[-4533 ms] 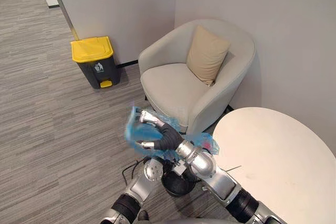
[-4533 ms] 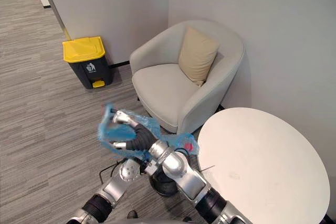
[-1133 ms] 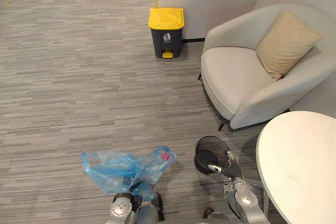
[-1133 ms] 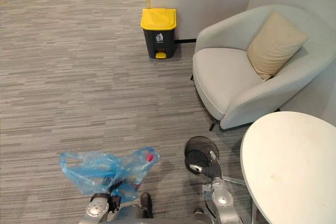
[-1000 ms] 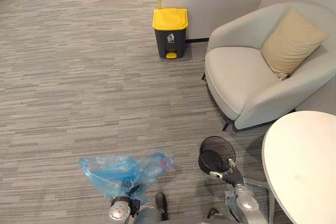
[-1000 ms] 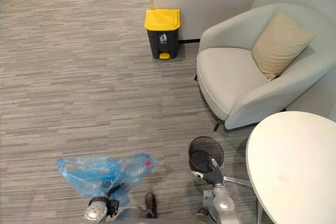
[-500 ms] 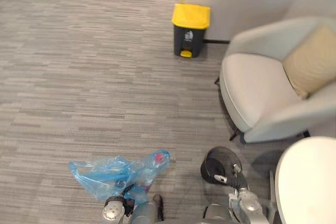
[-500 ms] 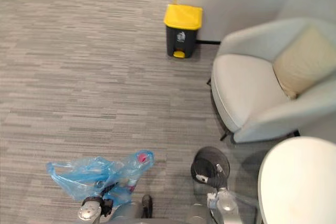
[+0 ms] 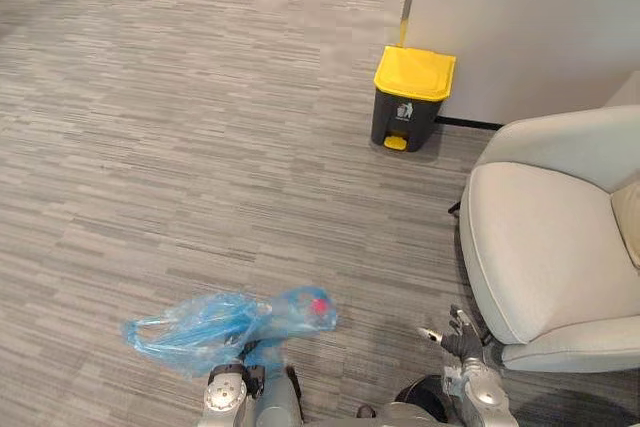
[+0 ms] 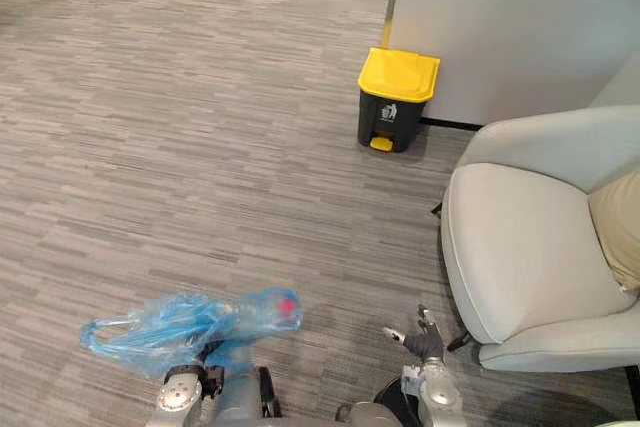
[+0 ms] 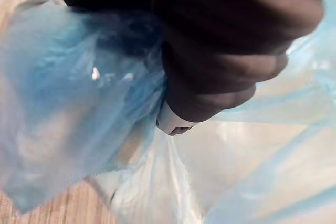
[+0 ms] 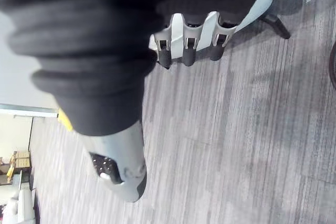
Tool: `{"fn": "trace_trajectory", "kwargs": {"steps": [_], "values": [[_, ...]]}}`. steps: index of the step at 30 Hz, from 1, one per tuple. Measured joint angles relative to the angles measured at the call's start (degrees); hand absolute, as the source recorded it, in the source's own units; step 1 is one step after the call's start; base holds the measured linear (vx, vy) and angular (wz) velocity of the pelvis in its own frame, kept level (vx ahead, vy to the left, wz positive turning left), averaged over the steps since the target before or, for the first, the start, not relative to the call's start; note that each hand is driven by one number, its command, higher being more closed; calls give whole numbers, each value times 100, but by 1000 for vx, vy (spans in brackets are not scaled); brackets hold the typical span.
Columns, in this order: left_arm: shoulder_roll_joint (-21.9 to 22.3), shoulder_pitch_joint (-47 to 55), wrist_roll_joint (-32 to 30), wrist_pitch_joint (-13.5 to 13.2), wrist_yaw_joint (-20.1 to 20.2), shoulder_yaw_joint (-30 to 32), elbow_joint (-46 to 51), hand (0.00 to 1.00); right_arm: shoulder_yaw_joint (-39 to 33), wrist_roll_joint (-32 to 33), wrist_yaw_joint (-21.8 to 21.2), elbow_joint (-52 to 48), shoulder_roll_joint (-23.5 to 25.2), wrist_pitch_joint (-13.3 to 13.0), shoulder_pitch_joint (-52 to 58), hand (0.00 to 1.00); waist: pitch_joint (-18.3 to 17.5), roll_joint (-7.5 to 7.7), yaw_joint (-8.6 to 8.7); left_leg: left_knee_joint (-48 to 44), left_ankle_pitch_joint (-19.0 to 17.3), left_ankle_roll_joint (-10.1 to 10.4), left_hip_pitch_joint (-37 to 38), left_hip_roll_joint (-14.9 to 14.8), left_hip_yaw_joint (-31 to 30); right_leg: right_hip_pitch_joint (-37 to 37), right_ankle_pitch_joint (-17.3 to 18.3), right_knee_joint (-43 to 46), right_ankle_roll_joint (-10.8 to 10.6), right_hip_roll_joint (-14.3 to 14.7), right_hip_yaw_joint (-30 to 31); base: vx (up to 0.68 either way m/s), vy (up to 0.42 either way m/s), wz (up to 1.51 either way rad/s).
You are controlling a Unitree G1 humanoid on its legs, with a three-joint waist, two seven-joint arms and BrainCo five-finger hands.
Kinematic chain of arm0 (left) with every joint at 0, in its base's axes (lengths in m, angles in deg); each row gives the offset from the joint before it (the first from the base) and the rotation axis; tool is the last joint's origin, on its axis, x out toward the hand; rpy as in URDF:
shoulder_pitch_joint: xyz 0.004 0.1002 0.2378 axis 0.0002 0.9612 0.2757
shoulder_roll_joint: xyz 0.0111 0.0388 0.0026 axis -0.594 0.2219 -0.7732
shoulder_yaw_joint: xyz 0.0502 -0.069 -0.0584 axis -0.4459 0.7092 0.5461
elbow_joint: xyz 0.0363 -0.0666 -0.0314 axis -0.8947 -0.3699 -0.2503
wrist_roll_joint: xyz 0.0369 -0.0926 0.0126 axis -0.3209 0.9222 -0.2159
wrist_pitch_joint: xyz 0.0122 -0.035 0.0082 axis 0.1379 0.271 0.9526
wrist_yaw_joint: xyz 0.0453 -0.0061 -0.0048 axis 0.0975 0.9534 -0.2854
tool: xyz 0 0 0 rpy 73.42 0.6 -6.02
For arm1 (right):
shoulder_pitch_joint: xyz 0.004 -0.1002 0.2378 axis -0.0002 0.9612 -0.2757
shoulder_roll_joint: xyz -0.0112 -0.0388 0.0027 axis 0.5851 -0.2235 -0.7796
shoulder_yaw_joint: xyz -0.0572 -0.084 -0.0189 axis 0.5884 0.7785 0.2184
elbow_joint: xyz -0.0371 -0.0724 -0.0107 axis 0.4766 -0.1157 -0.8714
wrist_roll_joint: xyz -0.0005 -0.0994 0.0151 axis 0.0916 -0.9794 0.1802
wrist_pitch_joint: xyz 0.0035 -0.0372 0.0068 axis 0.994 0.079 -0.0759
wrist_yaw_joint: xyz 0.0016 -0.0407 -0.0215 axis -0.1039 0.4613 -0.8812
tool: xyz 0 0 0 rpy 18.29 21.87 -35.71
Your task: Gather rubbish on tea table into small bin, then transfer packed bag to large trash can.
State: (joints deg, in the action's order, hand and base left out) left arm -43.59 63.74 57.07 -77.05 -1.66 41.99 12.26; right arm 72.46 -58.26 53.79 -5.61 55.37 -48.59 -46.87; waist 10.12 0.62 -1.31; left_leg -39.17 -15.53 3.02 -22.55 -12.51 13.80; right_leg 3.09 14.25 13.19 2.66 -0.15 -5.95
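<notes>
A blue plastic bag (image 9: 225,322) with rubbish, a red item (image 9: 319,304) showing through it, hangs low at my left over the carpet. My left hand (image 11: 220,61) is shut on the bag, whose blue film (image 11: 79,103) wraps closely around it. My right hand (image 9: 455,332) hangs open and holds nothing, its fingers (image 12: 186,45) relaxed above the carpet. The large trash can (image 9: 410,97), dark grey with a shut yellow lid, stands ahead against a grey partition. The small black mesh bin (image 9: 428,395) is at the bottom edge, partly hidden by my right arm.
A light grey armchair (image 9: 550,237) stands on the right, close to my right hand, with a beige cushion (image 10: 620,222) at its edge. The grey partition wall (image 9: 530,27) rises behind the trash can. Striped grey carpet (image 9: 180,147) stretches out to the left and ahead.
The camera has swung left and forward: the round table has left the view and the trash can sits nearer the middle. The bag still hangs from my left hand.
</notes>
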Motion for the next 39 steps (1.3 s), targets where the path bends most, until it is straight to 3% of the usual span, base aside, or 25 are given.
{"fn": "trace_trajectory", "kwargs": {"steps": [2,3,4,6,9,10,11,13,15,16,17,18,19,20,21,23,25,27,28,30,32,34,35,36,39], "values": [[21,-35,0,2,0,-8,-7,100,-68,-1,8,78,17,6,-13,0,-20,-4,-3,1190,296,133,39,295,-251,152,86,-116,-161,-103,179,387,224,-55],[31,-19,0,-5,-2,-6,-42,100,-111,-1,26,135,2,11,-21,0,-93,-144,-38,1812,965,119,176,356,-481,189,190,-158,-330,-90,374,447,337,-84],[18,-39,0,17,-8,-14,-197,100,-93,-4,70,288,57,34,-34,0,-102,-32,-112,1702,1273,-92,248,434,-409,261,271,-162,-457,-181,586,387,285,-80],[-76,-119,-1,57,-11,-13,-273,100,-101,-14,72,256,142,49,-6,0,-156,145,-97,1543,990,-189,254,572,-240,253,299,-50,-515,-412,627,396,253,-36],[-144,-43,-3,122,-13,-246,-285,100,-104,-49,59,266,142,64,47,0,-160,216,-112,1387,389,-341,756,735,136,-256,289,1599,-832,-729,805,531,272,-55],[-282,-7,1,138,-36,-400,-236,100,21,-255,-26,267,146,79,16,0,-147,198,-25,1605,-29,-422,1641,777,417,-1820,146,4293,-1123,-894,439,814,190,-37],[-303,10,2,138,-36,-383,-163,100,81,-258,-40,267,146,79,-35,0,-144,192,55,1697,-27,-418,1816,744,434,-2103,215,4284,-989,-870,234,738,82,-30],[-272,-17,3,138,-39,-360,-29,100,120,-259,-48,254,152,78,-69,0,-126,164,57,1601,-39,-398,1996,622,474,-2554,278,3985,-845,-826,50,374,-152,-11],[-198,-33,13,134,-37,-371,100,100,113,-262,-48,63,133,82,-80,0,-18,-42,52,1811,-406,-175,2426,388,427,-2849,331,3741,-721,-715,-263,427,-233,-24],[-243,-94,15,124,-41,-348,56,100,144,-267,-50,106,153,77,-140,0,2,5,72,1997,-529,-7,2682,347,436,-2995,220,3027,-743,-676,-354,351,-221,-10],[-335,-155,10,119,-38,-356,-73,100,153,-275,-54,193,139,78,-137,0,-71,101,83,2188,-568,117,2771,424,395,-2892,-111,1950,-817,-699,-316,368,-238,33],[-393,-267,2,117,-34,-360,-278,100,111,-275,-40,376,42,83,-119,0,-106,162,219,2328,-637,203,2929,482,72,-2832,-710,1897,-306,-657,-319,417,-267,55],[-339,-330,-1,119,-20,-378,-389,100,102,-275,-39,451,-16,116,-112,0,-154,90,231,2333,-616,226,2955,398,-49,-2829,-550,2008,-267,-601,-355,479,-251,41],[-228,-350,-1,118,-20,-353,-402,100,41,-267,-35,520,-112,192,-119,0,-156,-103,216,2129,-474,458,2882,204,-304,-2799,-413,2064,-104,-492,-520,568,-313,19],[-147,-383,-2,129,-4,-350,-403,100,-37,-257,-24,499,-140,198,-127,0,-71,-200,247,1508,-232,594,2647,48,-491,-2605,-268,2054,39,-432,-657,569,-324,25],[-18,-386,-2,134,27,-255,-384,100,-84,-250,-24,489,-104,208,-101,0,-19,-246,247,69,355,614,2166,-207,-732,-2027,-178,1724,131,-308,-814,419,-243,31],[102,-244,0,131,107,-160,-282,100,-59,-195,-19,348,39,200,-9,0,8,-181,107,-1741,325,600,1514,-555,-596,-988,-156,1037,173,-89,-828,400,-166,-1],[128,-203,0,132,111,-163,-207,100,-70,-170,-17,168,80,166,-24,0,-30,-76,46,-1896,270,495,1064,-539,-425,-667,-153,681,177,-56,-803,312,-92,-14],[132,-177,0,130,111,-161,-119,100,-70,-136,-20,87,90,164,-64,0,-61,-109,12,-1659,189,352,727,-538,-296,-481,-155,446,174,-10,-785,304,-25,-11],[128,-146,1,128,112,-149,-89,100,-89,-132,-22,102,107,173,-128,0,-45,-79,-1,-808,106,226,435,-395,-171,-270,-163,220,160,5,-740,322,39,-15],[144,-147,1,128,115,-148,-115,100,-140,-134,-1,189,124,178,-148,0,-33,-49,-119,861,175,216,435,-4,-273,-52,-171,-11,129,-38,-582,314,129,-34],[137,-180,1,128,112,-145,-195,100,-140,-135,8,385,104,182,-220,0,-58,-92,-125,2141,846,170,509,298,-399,87,-105,-154,-117,-101,-440,331,203,-43],[130,-170,2,127,100,-135,-313,100,-123,-136,14,521,86,186,-256,0,-67,-91,-175,2378,1580,14,664,387,-466,159,-19,-172,-277,-115,-208,352,223,-48],[58,-243,2,144,99,-135,-487,100,-104,-143,25,607,181,197,-273,0,-108,104,-199,2313,1435,-101,693,555,-357,185,3,-255,-332,-304,-93,363,217,-44],[-21,-289,2,157,85,-138,-563,100,-112,-164,59,605,159,198,-240,0,-124,173,-276,1748,807,-270,693,691,-59,135,153,164,-620,-622,187,351,229,-25]]}}
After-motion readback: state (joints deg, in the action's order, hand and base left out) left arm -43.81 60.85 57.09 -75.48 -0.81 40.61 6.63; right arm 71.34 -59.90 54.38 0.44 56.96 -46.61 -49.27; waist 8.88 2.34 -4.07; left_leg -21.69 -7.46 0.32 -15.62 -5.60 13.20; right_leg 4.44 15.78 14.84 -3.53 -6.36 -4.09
